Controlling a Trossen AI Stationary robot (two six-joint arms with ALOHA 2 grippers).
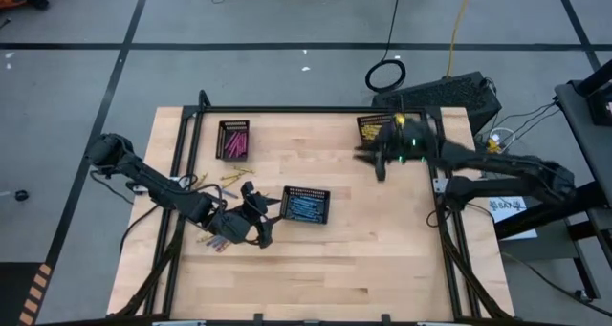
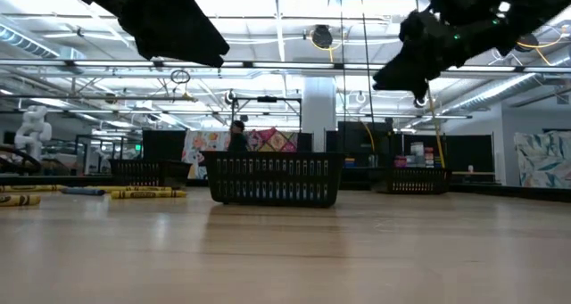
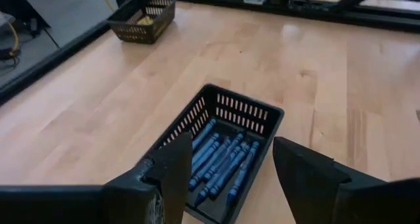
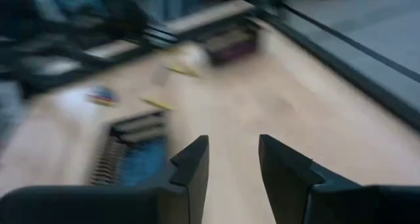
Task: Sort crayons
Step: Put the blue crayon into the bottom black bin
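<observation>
A pale wooden table [image 1: 382, 259] seen from above holds three black mesh trays: one of blue crayons [image 1: 305, 206] at centre, one of pink crayons [image 1: 233, 140] toward 11 o'clock, one of yellow crayons [image 1: 374, 127] toward 1 o'clock. Loose crayons [image 1: 232, 180] lie at 9 o'clock. The left gripper [image 1: 265, 214], fingers spread and empty, hovers just beside the blue tray, the loose crayons at its 9 o'clock. The right gripper [image 1: 382, 166] hangs open, empty, near the yellow tray. Crayons are likely light, stiff, waxy and snappable; pinch mid-length, gently.
</observation>
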